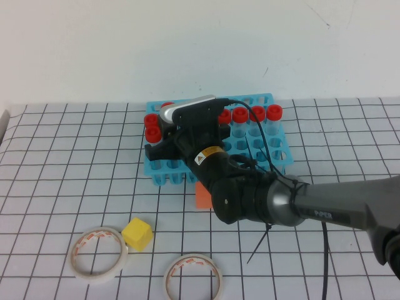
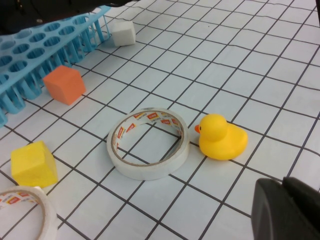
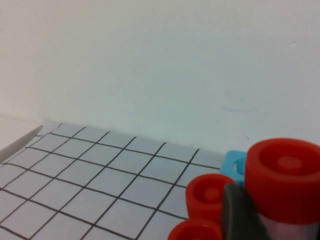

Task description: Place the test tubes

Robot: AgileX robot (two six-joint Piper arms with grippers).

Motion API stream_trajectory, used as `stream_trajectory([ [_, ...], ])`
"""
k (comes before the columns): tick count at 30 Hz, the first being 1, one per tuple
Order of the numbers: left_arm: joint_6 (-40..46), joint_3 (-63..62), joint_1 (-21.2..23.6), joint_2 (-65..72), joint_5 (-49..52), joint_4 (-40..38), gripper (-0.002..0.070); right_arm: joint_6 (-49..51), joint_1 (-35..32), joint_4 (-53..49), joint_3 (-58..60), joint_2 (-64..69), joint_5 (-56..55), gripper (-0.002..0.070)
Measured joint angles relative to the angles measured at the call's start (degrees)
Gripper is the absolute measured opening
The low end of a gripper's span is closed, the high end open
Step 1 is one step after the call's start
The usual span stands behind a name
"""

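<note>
— High view?
— The right gripper sits over the blue rack's left end. Capped tubes stand upright in it.
— Left wrist?
— The left gripper is closed and empty, above the table near a duck.
— Right wrist?
— The right gripper holds a test tube upright, red cap up.

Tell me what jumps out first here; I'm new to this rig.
The right gripper over the blue rack at the back of the table, apparently holding a red-capped test tube. Nearer the front, a yellow duck beside a tape roll, with the shut left gripper hovering close by.
</note>
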Motion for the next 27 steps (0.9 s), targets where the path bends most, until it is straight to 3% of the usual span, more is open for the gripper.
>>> stream_trajectory([
  [18,0.00,0.00,0.00,0.00,0.00,0.00,-0.0001,-5.02,0.19,3.53,0.00,0.00,1.70,0.0278],
  [27,0.00,0.00,0.00,0.00,0.00,0.00,-0.0001,-5.38,0.19,3.86,0.00,-0.26,0.41,0.0425],
])
